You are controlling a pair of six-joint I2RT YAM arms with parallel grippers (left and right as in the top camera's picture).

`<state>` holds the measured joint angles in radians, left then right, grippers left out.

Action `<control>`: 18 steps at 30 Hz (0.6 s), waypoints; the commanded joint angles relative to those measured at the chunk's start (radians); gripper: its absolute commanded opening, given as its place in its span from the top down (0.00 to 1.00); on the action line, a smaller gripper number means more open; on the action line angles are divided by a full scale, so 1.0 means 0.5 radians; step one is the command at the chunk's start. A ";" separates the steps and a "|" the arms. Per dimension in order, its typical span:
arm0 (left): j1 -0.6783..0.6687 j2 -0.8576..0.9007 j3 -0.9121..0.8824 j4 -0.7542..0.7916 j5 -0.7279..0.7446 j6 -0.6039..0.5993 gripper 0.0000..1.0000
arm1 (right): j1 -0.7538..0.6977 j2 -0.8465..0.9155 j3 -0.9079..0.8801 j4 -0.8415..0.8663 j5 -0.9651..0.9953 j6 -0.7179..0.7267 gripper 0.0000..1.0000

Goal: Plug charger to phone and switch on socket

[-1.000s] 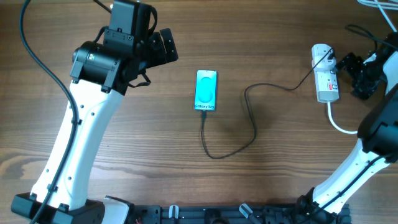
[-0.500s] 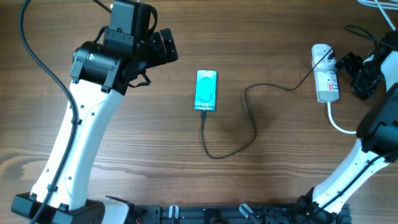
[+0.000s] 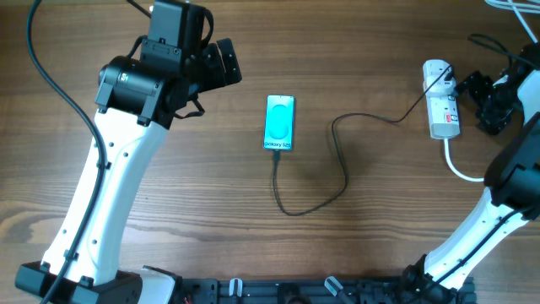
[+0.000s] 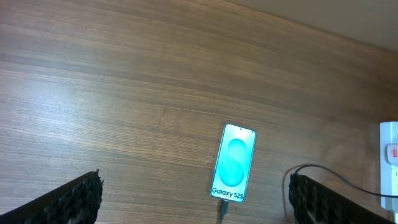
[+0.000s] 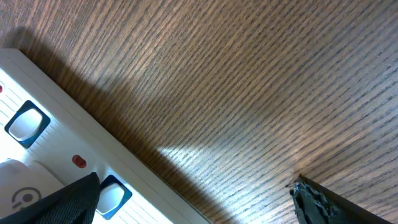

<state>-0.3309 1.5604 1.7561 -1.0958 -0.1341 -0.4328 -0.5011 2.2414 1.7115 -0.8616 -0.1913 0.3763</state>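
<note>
The phone (image 3: 280, 122) lies face up mid-table, its turquoise screen lit, and it also shows in the left wrist view (image 4: 235, 163). The charger, a thin black cable (image 3: 341, 173), meets the phone's bottom edge (image 4: 222, 210), loops right and runs up to the far end of the socket (image 3: 440, 100). The left gripper (image 3: 226, 63) hovers open up and left of the phone, its fingers (image 4: 65, 202) wide apart. The right gripper (image 3: 483, 101) hangs open just right of the socket, with nothing between its fingers (image 5: 336, 202). Rocker switches (image 5: 115, 194) and a red mark (image 5: 79, 162) show on the socket (image 5: 56, 134).
The socket's thick white lead (image 3: 460, 169) curves off toward the right arm's elbow. The robots' own black cables (image 3: 506, 55) lie at the far right corner. The left arm (image 3: 110, 186) slants across the table's left side. Bare wood surrounds the phone.
</note>
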 commanded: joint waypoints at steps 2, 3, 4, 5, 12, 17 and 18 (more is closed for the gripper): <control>-0.001 0.010 -0.011 0.005 -0.033 -0.034 0.00 | 0.039 0.119 -0.031 -0.077 -0.110 -0.045 0.00; -0.001 0.010 -0.011 0.005 -0.033 -0.034 0.00 | 0.039 0.119 -0.032 -0.082 -0.109 -0.045 0.00; -0.001 0.010 -0.011 0.005 -0.033 -0.034 0.00 | 0.040 0.119 -0.032 -0.089 -0.109 -0.043 0.01; -0.002 0.010 -0.011 0.005 -0.033 -0.034 0.00 | 0.042 0.119 -0.032 -0.092 -0.110 -0.043 0.01; -0.002 0.010 -0.011 0.005 -0.033 -0.034 0.00 | 0.079 0.119 -0.032 -0.123 -0.101 -0.056 0.00; -0.002 0.010 -0.011 0.005 -0.033 -0.034 0.00 | 0.072 0.094 -0.031 -0.179 -0.092 -0.014 0.00; -0.002 0.010 -0.011 0.005 -0.033 -0.034 0.00 | 0.063 0.069 -0.031 -0.202 -0.092 -0.013 0.00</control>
<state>-0.3309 1.5604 1.7561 -1.0958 -0.1341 -0.4328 -0.4999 2.2414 1.7164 -0.9253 -0.2222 0.3733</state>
